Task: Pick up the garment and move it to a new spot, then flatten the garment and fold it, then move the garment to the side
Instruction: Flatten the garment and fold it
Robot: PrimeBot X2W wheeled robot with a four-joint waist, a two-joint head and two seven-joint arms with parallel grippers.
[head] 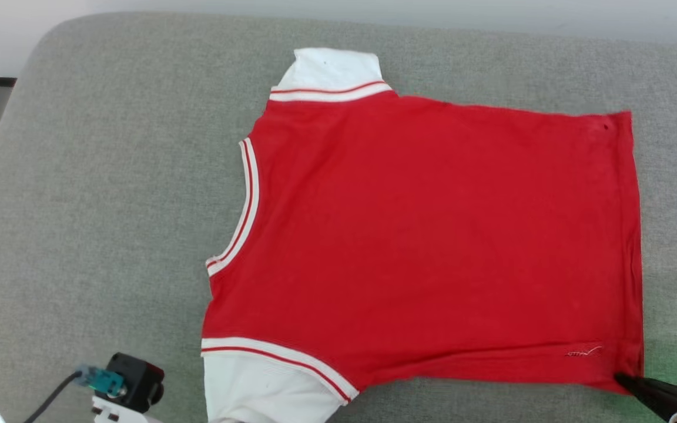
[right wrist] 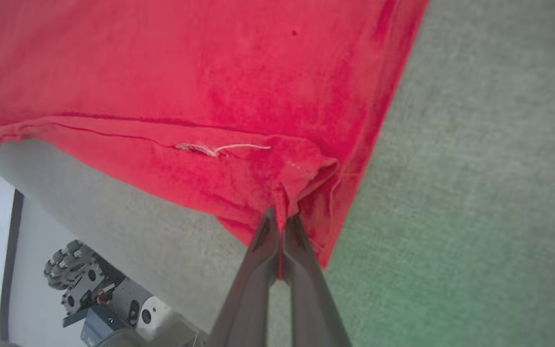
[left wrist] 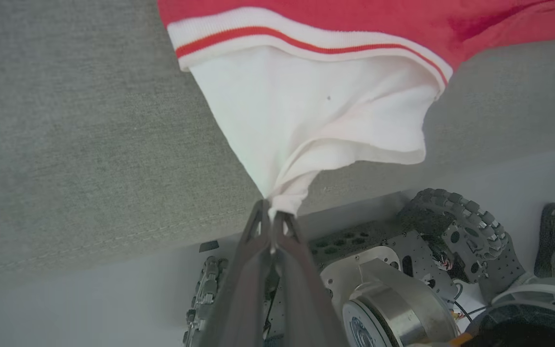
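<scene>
The shirt lies spread across the middle of the grey cushion, collar toward 9 o'clock, hem toward 3 o'clock, plain side up (no lettering shows). Flattening looks nearly done, and the fold seems to be the step in hand. The left tool is clamped on the tip of the white sleeve at 7 o'clock. The right tool is pinched on the red hem corner at 5 o'clock. Next, I judge, both should lift together and carry the near edge toward 12 o'clock, keeping it taut so no crease sets.
</scene>
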